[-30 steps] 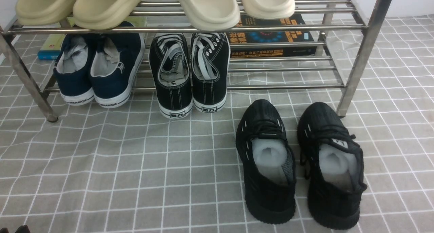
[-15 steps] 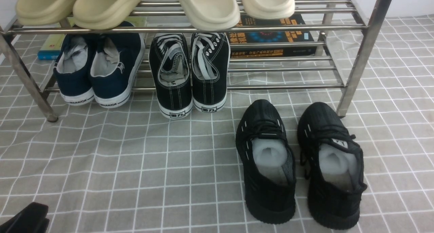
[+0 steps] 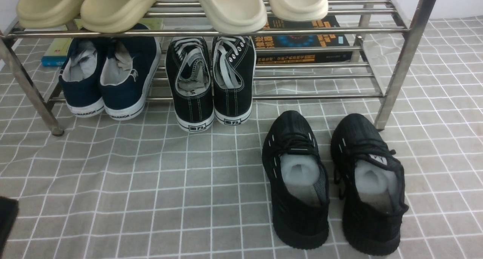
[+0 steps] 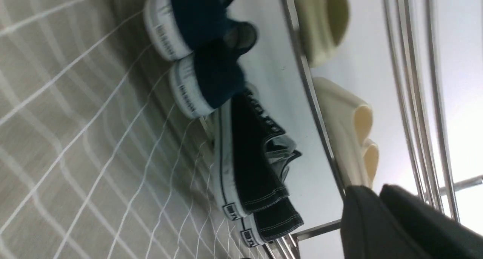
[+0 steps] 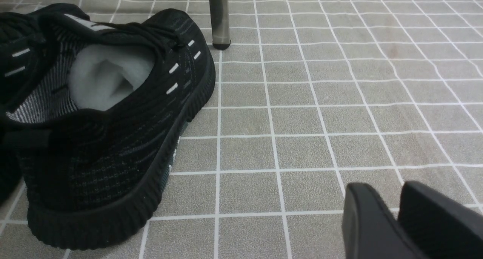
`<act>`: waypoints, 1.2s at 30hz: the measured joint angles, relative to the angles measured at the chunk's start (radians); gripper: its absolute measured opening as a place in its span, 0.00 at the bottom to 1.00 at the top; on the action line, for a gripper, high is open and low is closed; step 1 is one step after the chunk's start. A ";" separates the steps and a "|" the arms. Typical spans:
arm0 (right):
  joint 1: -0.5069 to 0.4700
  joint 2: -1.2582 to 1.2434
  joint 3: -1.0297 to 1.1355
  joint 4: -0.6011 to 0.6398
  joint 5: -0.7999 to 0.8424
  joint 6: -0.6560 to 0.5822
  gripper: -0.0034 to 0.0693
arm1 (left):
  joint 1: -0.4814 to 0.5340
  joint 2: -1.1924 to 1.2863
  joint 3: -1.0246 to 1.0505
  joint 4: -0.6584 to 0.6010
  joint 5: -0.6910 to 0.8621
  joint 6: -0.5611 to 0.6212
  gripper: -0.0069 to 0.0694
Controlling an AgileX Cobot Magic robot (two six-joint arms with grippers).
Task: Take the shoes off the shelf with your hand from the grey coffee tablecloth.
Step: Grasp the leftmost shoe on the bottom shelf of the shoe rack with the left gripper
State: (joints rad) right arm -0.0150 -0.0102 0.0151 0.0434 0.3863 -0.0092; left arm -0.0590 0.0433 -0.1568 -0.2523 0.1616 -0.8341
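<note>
On the lower tier of the steel shelf (image 3: 315,96) sit the navy slip-ons (image 3: 121,78), just beside the black lace-up sneakers (image 3: 192,85). Black knit trainers (image 3: 296,180) stand on the grey tablecloth (image 3: 211,164). The left gripper's jaws (image 4: 378,193) are pressed together or nearly so; the right gripper's jaws (image 5: 394,208) show a narrow gap, spread slightly and pinching nothing.

Navy-blue slip-ons (image 3: 120,100) show white linings and white rubber soles with dark lettering, while the lace-up sneakers (image 3: 194,104) are black with white laces, stitching and soles. The tablecloth (image 3: 211,161) is grey-beige with a white grid, and the knit trainers (image 3: 298,217) are black with small white dashes. The clogs (image 3: 234,10) are cream, and the rack (image 3: 400,63) is silvery.
</note>
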 joint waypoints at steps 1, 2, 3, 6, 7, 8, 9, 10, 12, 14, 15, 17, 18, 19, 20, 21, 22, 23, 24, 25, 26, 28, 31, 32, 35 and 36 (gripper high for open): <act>0.000 0.000 0.000 0.000 0.000 0.000 0.27 | 0.000 0.008 -0.011 0.010 0.005 0.006 0.14; 0.000 0.000 0.000 0.000 0.000 0.000 0.27 | 0.000 0.080 -0.090 0.043 0.050 0.045 0.11; 0.000 0.000 0.000 0.000 0.000 0.000 0.27 | 0.000 0.171 -0.162 0.069 0.112 0.062 0.10; 0.000 0.000 0.000 0.000 0.000 0.000 0.28 | 0.000 0.364 -0.271 0.115 0.255 0.076 0.09; -0.001 0.000 0.000 0.000 0.000 0.000 0.28 | 0.000 0.454 -0.310 0.145 0.310 0.077 0.09; -0.001 0.000 0.000 0.000 0.000 0.000 0.29 | 0.000 0.513 -0.333 0.165 0.337 0.077 0.10; -0.001 0.000 0.000 0.000 0.000 0.000 0.29 | 0.000 0.584 -0.361 0.189 0.357 0.077 0.11; -0.001 0.000 0.000 0.000 0.000 0.000 0.29 | 0.000 0.597 -0.367 0.202 0.359 0.076 0.11; -0.001 0.000 0.000 0.000 0.000 0.000 0.29 | 0.000 0.774 -0.453 0.281 0.353 0.032 0.19; -0.001 0.000 0.000 0.000 0.000 0.000 0.30 | 0.000 0.864 -0.500 0.332 0.323 -0.028 0.26; -0.001 0.000 0.000 0.000 0.000 0.000 0.30 | 0.000 0.906 -0.534 0.366 0.307 -0.065 0.30; -0.001 0.000 0.000 0.000 0.000 0.000 0.30 | 0.000 1.010 -0.607 0.441 0.276 -0.186 0.44; -0.001 0.000 0.000 0.000 0.000 0.000 0.31 | 0.000 1.052 -0.631 0.467 0.271 -0.245 0.49; -0.001 0.000 0.000 0.000 0.000 0.000 0.31 | 0.000 1.092 -0.660 0.501 0.270 -0.303 0.55; -0.001 0.000 0.000 0.000 0.000 0.000 0.31 | 0.000 1.131 -0.687 0.534 0.270 -0.359 0.60; -0.001 0.000 0.000 0.000 0.000 0.000 0.31 | 0.000 1.168 -0.713 0.568 0.270 -0.414 0.65; -0.001 0.000 0.000 0.000 0.000 0.000 0.32 | 0.000 1.196 -0.737 0.600 0.270 -0.456 0.68; -0.001 0.000 0.000 0.000 0.000 0.000 0.32 | 0.000 1.203 -0.742 0.606 0.270 -0.466 0.70; -0.001 0.000 0.000 0.000 0.000 0.000 0.32 | 0.000 1.263 -0.784 0.658 0.270 -0.555 0.74; -0.001 0.000 0.000 0.000 0.000 0.000 0.32 | 0.000 1.288 -0.803 0.679 0.270 -0.590 0.76; -0.001 0.000 0.000 0.000 0.000 0.000 0.32 | 0.000 1.318 -0.827 0.705 0.270 -0.629 0.77; -0.001 0.000 0.000 0.000 0.000 0.000 0.33 | 0.000 1.371 -0.874 0.749 0.270 -0.684 0.78; -0.001 0.000 0.000 0.000 0.000 0.000 0.33 | 0.000 1.459 -0.954 0.806 0.270 -0.732 0.78; -0.001 0.000 0.000 0.000 0.000 0.000 0.34 | 0.000 1.480 -0.979 0.814 0.272 -0.741 0.78; -0.001 0.000 0.000 0.000 0.000 0.000 0.34 | 0.000 1.549 -1.035 0.825 0.288 -0.769 0.78; -0.001 0.000 0.000 0.000 0.000 0.000 0.34 | 0.000 1.558 -1.038 0.825 0.291 -0.771 0.78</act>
State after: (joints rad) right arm -0.0159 -0.0102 0.0151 0.0434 0.3866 -0.0092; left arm -0.0590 1.6009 -1.1945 0.5729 0.4522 -1.6048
